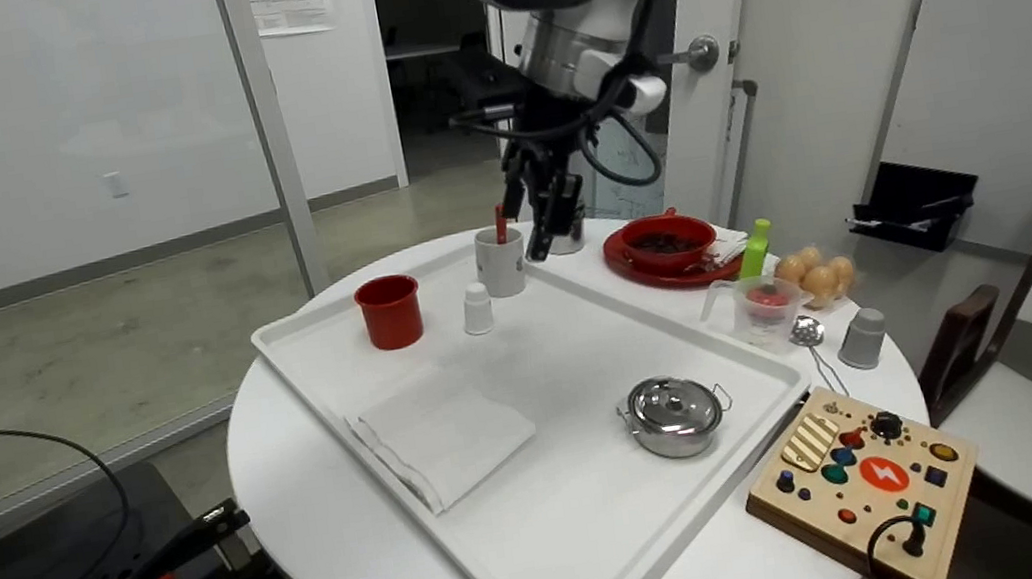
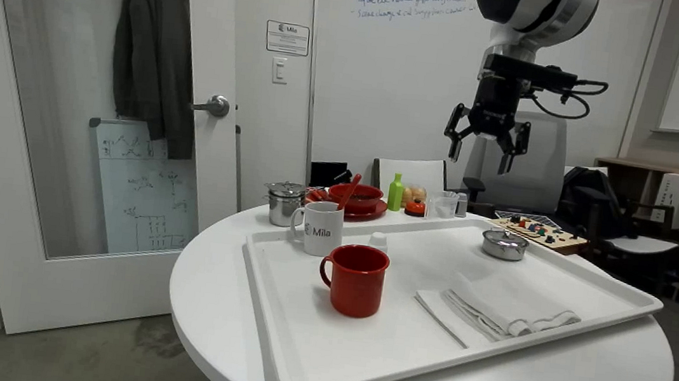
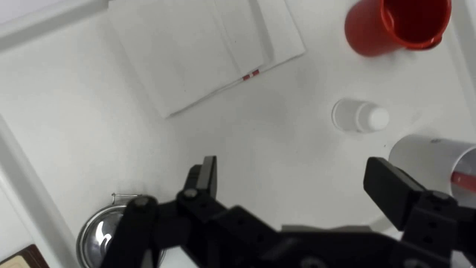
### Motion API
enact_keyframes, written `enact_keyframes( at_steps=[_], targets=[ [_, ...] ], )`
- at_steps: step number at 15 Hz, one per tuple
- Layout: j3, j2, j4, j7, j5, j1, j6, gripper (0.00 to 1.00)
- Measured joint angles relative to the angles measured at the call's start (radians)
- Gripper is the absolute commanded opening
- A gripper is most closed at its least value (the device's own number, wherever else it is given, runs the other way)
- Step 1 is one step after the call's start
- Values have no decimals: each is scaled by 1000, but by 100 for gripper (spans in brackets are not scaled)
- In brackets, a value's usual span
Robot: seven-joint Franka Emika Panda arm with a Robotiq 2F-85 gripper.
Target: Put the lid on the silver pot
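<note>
The silver pot (image 1: 678, 433) stands on the white tray, and it also shows in an exterior view (image 2: 503, 250). The round silver lid (image 1: 671, 401) rests on top of the pot and looks about level in both exterior views (image 2: 505, 236). In the wrist view the lid (image 3: 98, 238) is at the lower left, partly hidden behind a gripper finger. My gripper (image 2: 478, 165) is open and empty, high above the tray and apart from the pot. The wrist view shows its fingers (image 3: 292, 160) wide apart with only bare tray between them.
On the tray (image 1: 575, 352) are a red cup (image 1: 391, 313), a white mug (image 2: 323, 230) with a red utensil, a small white cup (image 3: 359, 116) and a folded cloth (image 1: 451, 435). Along the table edge stand a red dish (image 1: 668, 243), a steel canister (image 2: 285, 203) and a button board (image 1: 866, 483).
</note>
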Motion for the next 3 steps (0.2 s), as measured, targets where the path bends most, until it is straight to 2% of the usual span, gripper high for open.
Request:
enact_keyframes(
  at_steps=[3],
  targets=[
    [22, -76, -37, -57, -64, 33, -45, 100]
  ],
)
